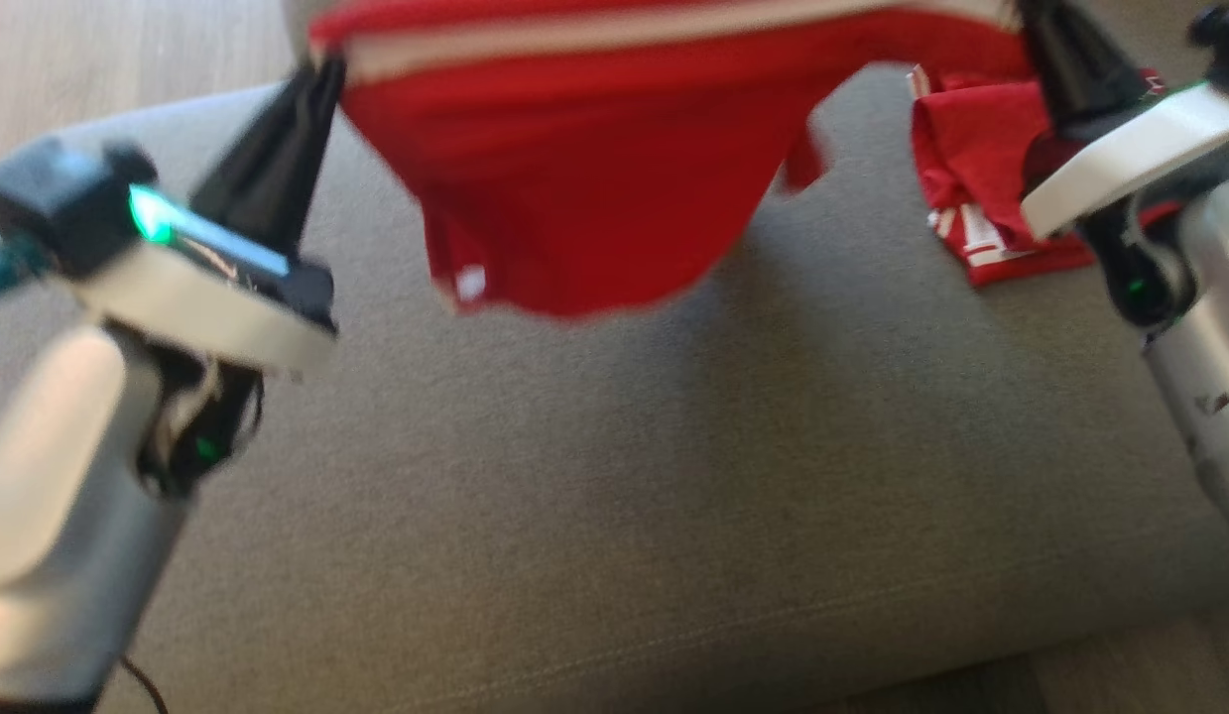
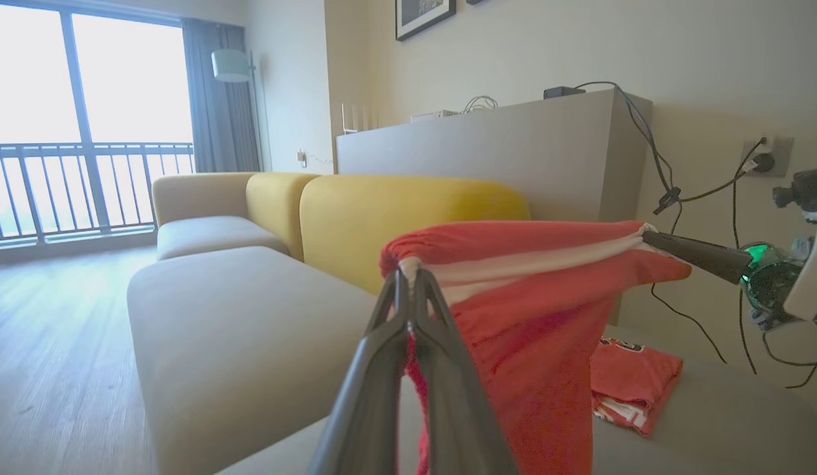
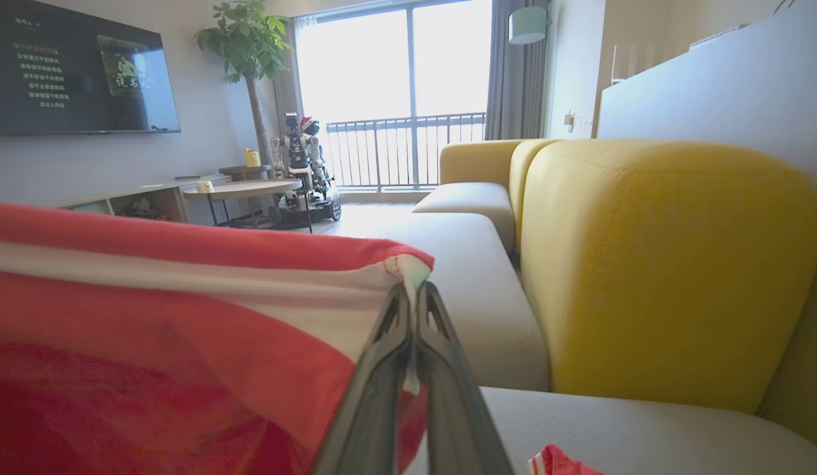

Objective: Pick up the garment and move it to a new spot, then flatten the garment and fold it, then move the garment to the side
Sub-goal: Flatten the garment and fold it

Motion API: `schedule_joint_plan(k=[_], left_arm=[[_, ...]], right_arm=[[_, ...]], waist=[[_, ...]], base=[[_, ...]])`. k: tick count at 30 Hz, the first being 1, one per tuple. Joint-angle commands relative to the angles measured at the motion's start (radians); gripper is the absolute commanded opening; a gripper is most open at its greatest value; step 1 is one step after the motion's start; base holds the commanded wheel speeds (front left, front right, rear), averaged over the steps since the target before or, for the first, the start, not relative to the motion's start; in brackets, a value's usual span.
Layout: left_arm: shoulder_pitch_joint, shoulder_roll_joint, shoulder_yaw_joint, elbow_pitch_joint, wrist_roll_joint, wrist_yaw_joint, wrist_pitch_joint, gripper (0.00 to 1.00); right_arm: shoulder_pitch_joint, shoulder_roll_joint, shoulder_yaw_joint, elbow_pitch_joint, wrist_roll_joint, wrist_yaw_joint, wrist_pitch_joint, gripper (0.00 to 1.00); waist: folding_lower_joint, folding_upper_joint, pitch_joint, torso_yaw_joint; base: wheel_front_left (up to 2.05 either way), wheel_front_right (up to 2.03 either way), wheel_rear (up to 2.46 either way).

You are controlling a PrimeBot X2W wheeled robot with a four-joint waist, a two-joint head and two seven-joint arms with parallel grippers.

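**Red garment stretched between both grippers over a grey seat**

Head view: the left gripper and right gripper each clamp the white-striped top edge of the garment. That edge runs left to right between them, and the rest hangs over the seat. A folded red cloth lies far right.

Left wrist view: closed fingers pinch the left corner, with a yellow backrest behind.

Right wrist view: the same pinch at the right corner. Laying it flat likely means lowering both arms together.

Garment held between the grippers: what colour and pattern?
Red garment with a white stripe along its top edge; clearest in the left wrist view.
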Motion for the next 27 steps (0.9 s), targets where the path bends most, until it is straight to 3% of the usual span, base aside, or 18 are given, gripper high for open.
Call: schedule_joint_plan(k=[1, 5, 8, 11, 17, 18, 20, 27], left_arm=[[-0.113, 0.045, 0.047, -0.019, 0.006, -0.013, 0.014, 0.0], [-0.213, 0.049, 0.014, 0.001, 0.036, -0.035, 0.016, 0.0], [-0.187, 0.05, -0.017, 0.011, 0.031, -0.042, 0.005, 0.0], [-0.082, 0.063, -0.034, 0.035, 0.024, -0.034, -0.019, 0.0], [0.182, 0.059, -0.023, 0.124, 0.041, 0.035, -0.086, 0.0], [0.212, 0.049, -0.019, 0.136, 0.047, 0.041, -0.09, 0.0], [0.255, 0.03, -0.009, 0.152, 0.066, 0.051, -0.094, 0.0], [0.317, -0.034, 0.083, 0.149, 0.131, 0.042, -0.095, 0.0]], right_arm=[[-0.031, -0.003, -0.033, -0.032, -0.022, 0.0, -0.011, 0.0], [-0.036, 0.012, -0.08, -0.062, -0.068, 0.0, -0.012, 0.0], [0.015, 0.026, -0.075, -0.085, -0.096, 0.0, -0.002, 0.0], [0.103, 0.044, -0.051, -0.104, -0.102, 0.0, 0.029, 0.0], [0.312, 0.115, -0.004, -0.071, -0.164, 0.0, 0.028, 0.0], [0.341, 0.134, -0.008, -0.056, -0.176, 0.0, 0.023, 0.2], [0.398, 0.174, -0.025, -0.028, -0.195, 0.0, 0.016, 1.0], [0.552, 0.217, -0.093, -0.068, -0.201, 0.0, -0.001, 1.0]], waist=[[0.0, 0.0, -0.028, -0.027], [0.0, 0.0, -0.039, -0.038], [0.0, 0.0, -0.028, -0.042], [0.0, 0.0, -0.001, -0.041], [0.0, 0.0, 0.047, -0.02], [0.0, 0.0, 0.052, -0.013], [0.0, 0.0, 0.062, 0.004], [0.0, 0.0, 0.082, 0.057]], base=[[0.0, 0.0, 0.0], [0.0, 0.0, 0.0], [0.0, 0.0, 0.0], [0.0, 0.0, 0.0], [0.0, 0.0, 0.0], [0.0, 0.0, 0.0], [0.0, 0.0, 0.0], [0.0, 0.0, 0.0]])
